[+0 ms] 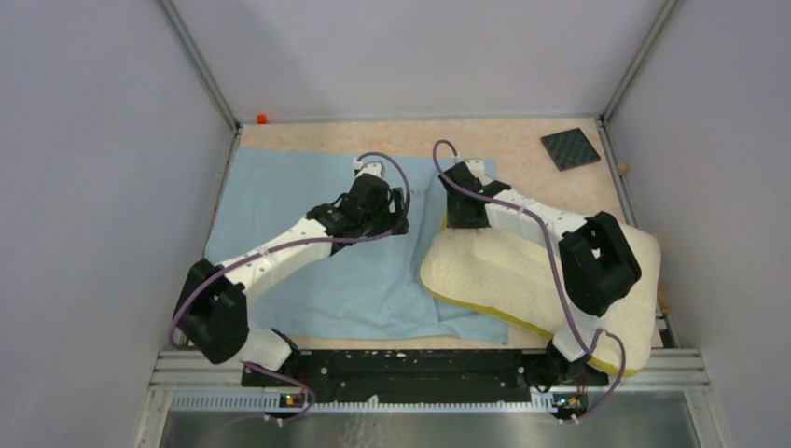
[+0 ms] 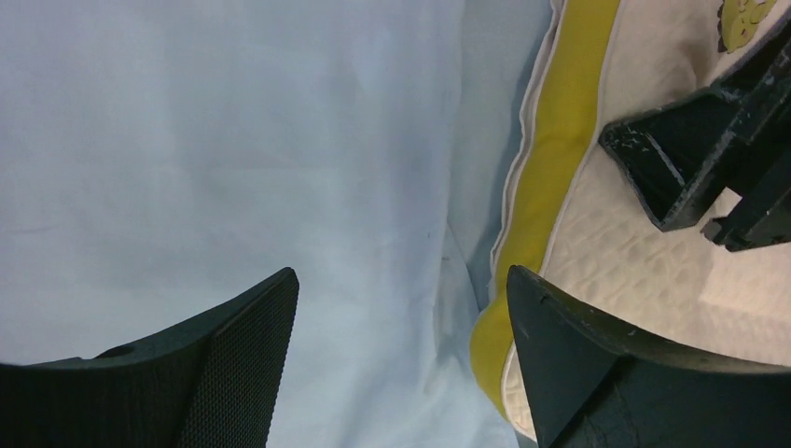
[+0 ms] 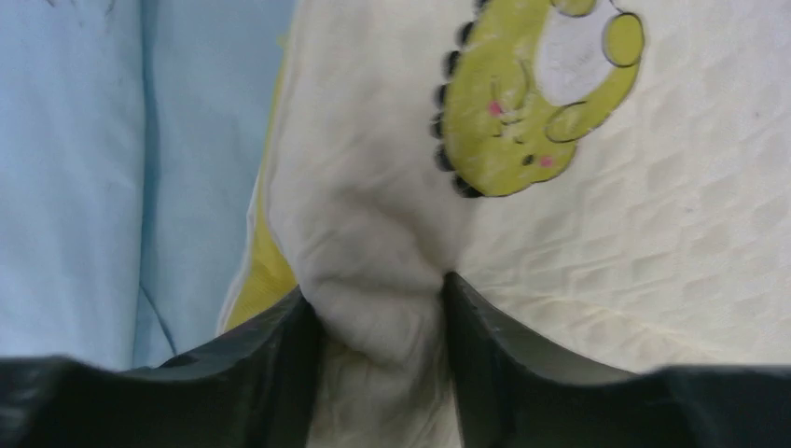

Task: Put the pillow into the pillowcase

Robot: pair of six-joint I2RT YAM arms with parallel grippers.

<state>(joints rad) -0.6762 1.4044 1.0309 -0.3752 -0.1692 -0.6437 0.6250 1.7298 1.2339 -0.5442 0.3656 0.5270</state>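
The cream-white pillow (image 1: 522,275) with a yellow side band lies on the right, its left part over the light-blue pillowcase (image 1: 308,233), which is spread flat on the left and middle of the table. My right gripper (image 1: 464,210) is closing on a bunched fold of the pillow (image 3: 378,308) near its far left corner, beside a green cartoon print (image 3: 536,93). My left gripper (image 1: 396,219) is open and empty, low over the pillowcase (image 2: 233,159), with the pillow's yellow band (image 2: 550,168) just to its right. The right gripper's fingers (image 2: 672,163) show in the left wrist view.
A dark square mat (image 1: 570,147) lies at the back right corner. A small orange object (image 1: 262,119) sits at the back left corner. Grey walls enclose the table on three sides. The pillow's near right corner overhangs the metal front rail (image 1: 420,364).
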